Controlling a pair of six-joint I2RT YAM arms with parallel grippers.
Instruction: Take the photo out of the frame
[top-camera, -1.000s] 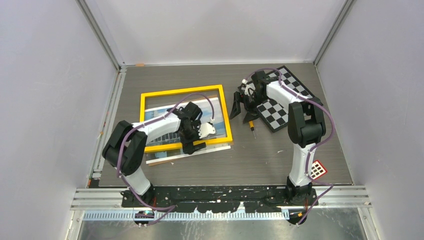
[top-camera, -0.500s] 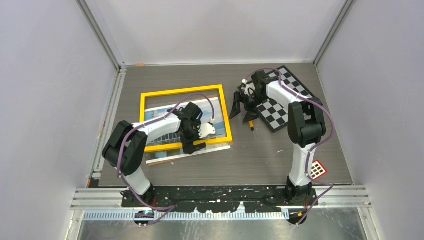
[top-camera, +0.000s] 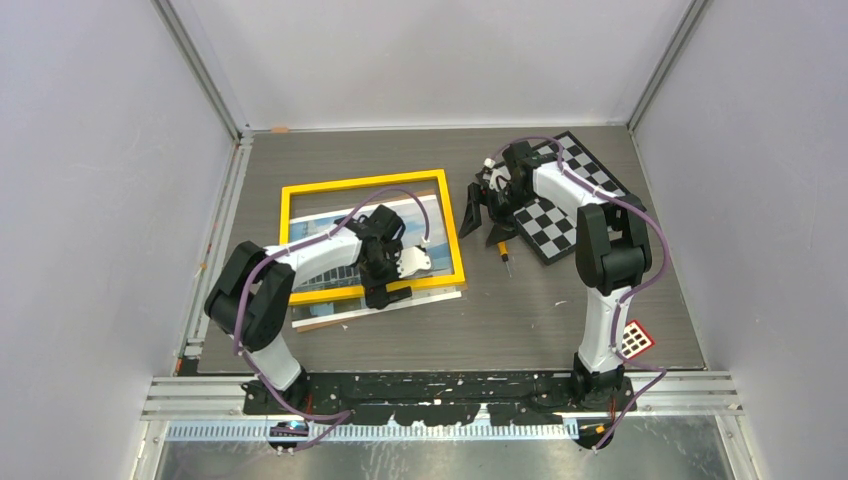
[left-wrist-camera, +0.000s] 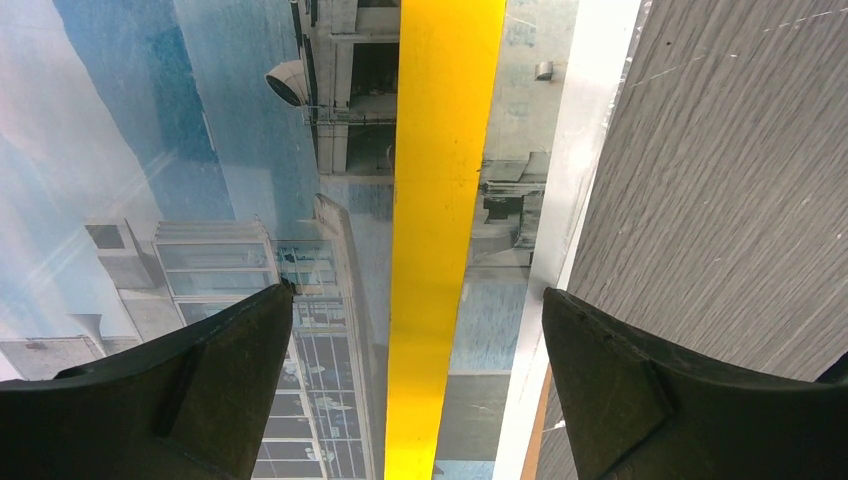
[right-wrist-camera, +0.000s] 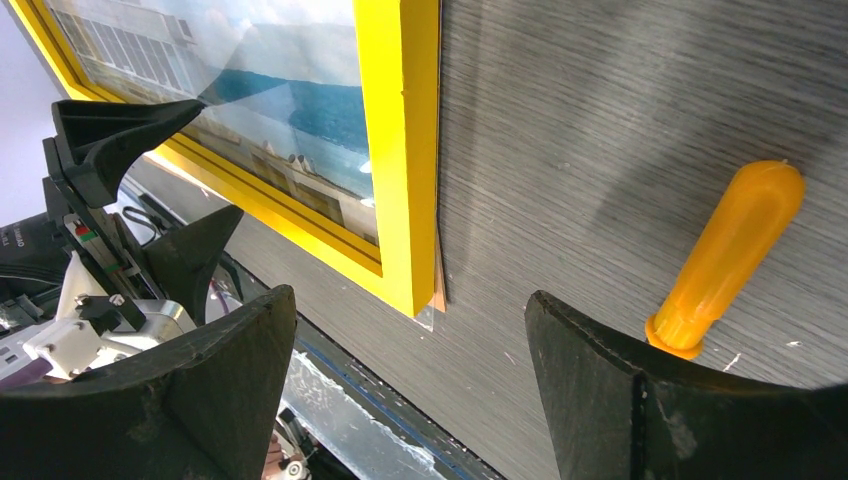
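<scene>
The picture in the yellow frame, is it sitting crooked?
Yes. The photo isn't lined up with the frame. Its near edge pokes out past the yellow bar, so that bar lies across the picture instead of around it.

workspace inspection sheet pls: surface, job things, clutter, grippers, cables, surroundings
surface: dark wood-grain table, light scratches
job's things: yellow frame lies flat; photo lies under it and sticks out past its near rail, with a brown board edge beneath
clutter: checkerboard far right; orange-handled tool beside the frame's corner; grid card near the right arm's base
grippers: left gripper open, straddling the near rail; right gripper open, holding nothing, beside the frame's right rail
cables: purple cables loop along both arms, no snag seen
surroundings: pale walls on three sides
</scene>
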